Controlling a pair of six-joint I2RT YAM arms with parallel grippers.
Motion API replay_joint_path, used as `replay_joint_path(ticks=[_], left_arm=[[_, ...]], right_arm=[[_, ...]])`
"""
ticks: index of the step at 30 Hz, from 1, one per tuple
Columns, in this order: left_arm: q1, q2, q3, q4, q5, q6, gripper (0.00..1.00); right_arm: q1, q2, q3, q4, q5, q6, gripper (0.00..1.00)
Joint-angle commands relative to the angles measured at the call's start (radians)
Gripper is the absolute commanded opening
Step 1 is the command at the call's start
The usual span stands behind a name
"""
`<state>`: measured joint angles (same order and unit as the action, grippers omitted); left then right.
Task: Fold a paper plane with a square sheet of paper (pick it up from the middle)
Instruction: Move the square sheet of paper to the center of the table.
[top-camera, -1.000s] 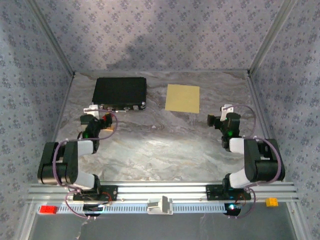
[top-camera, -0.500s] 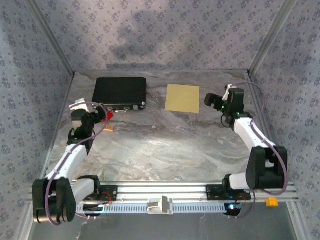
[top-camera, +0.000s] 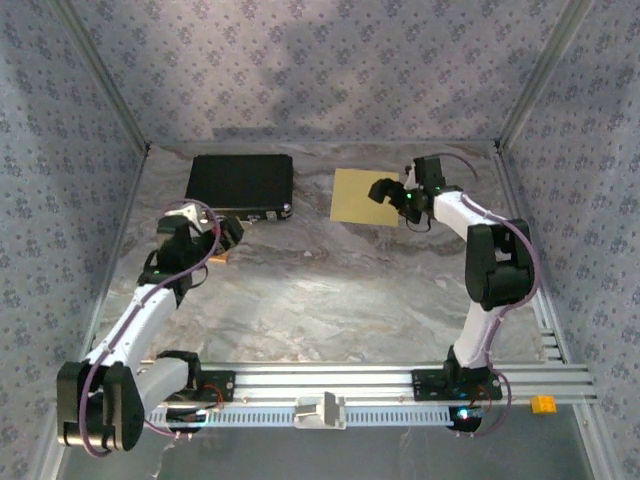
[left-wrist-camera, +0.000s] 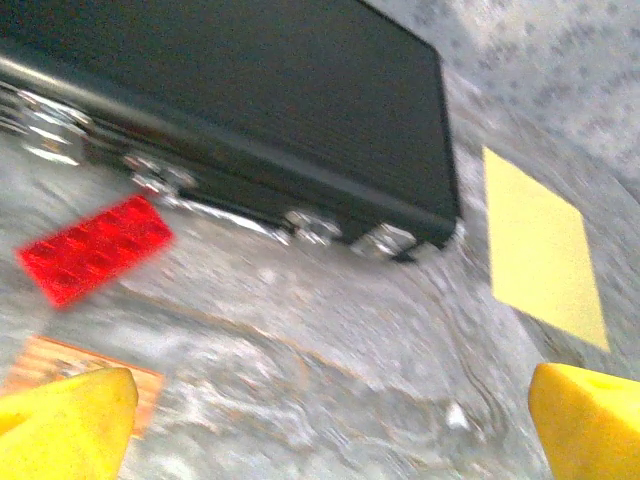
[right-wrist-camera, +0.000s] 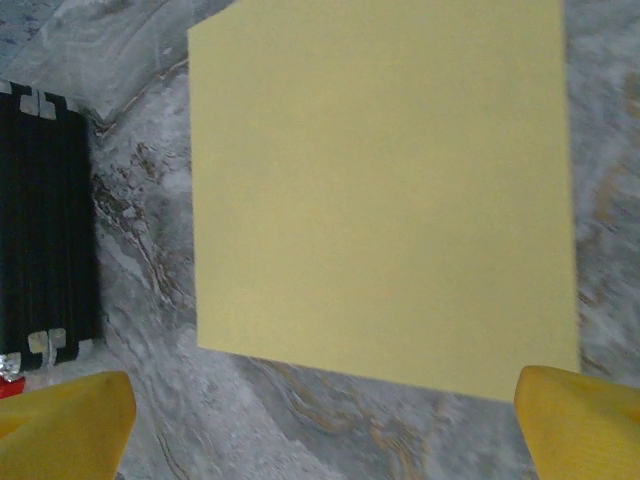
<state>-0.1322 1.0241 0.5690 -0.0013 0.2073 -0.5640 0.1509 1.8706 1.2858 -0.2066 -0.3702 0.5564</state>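
Where the marbled table begins at nine o'clock in the top view, the first of two arms stretches away from its base; the left gripper hangs just at the six o'clock side of the one black case, its jaws spread wide with nothing between them; in the left wrist view the left gripper shows two yellow fingertips at the bottom corners. Three things lie ahead of that camera besides the paper: one small red brick flat on the table at eight o'clock of the case, just beside its latched edge; one tan block at six o'clock of the brick, partly behind the left fingertip; the tan block also shows near the gripper in the top view.

Farther right, one square sheet of paper lies flat and unfolded at three o'clock of the case, well apart from it; the same sheet sits at the right of the left wrist view. The second arm bends over it from four o'clock; the right gripper is above the sheet's three o'clock edge, jaws wide and empty. In the right wrist view the right gripper looks down on the sheet, the case at nine o'clock.
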Motion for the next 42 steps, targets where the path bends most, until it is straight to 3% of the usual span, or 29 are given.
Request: replay_joint_path(ticks=[1, 10, 18, 27, 34, 42], left_arm=[[-0.063, -0.011, 0.025, -0.039, 0.036, -0.042, 1.0], [-0.218, -0.083, -0.003, -0.081, -0.012, -0.077, 1.0], [-0.255, -0.128, -0.008, -0.121, 0.016, -0.093, 1.0], [-0.305, -0.16, -0.005, -0.158, -0.014, -0.121, 1.0], [-0.347, -0.151, -0.004, -0.17, -0.021, -0.156, 1.0], [-0.379, -0.144, -0.026, -0.193, -0.076, -0.209, 1.0]], right_arm=[[0.01, 0.073, 0.09, -0.072, -0.025, 0.026, 0.99], [0.026, 0.259, 0.289, -0.158, -0.073, 0.015, 0.99], [0.037, 0.313, 0.316, -0.228, -0.059, -0.022, 0.99], [0.065, 0.185, 0.072, -0.203, -0.064, -0.041, 0.99], [0.115, 0.002, -0.216, -0.11, -0.074, 0.043, 0.99], [0.289, -0.218, -0.536, 0.045, -0.005, 0.259, 0.99]])
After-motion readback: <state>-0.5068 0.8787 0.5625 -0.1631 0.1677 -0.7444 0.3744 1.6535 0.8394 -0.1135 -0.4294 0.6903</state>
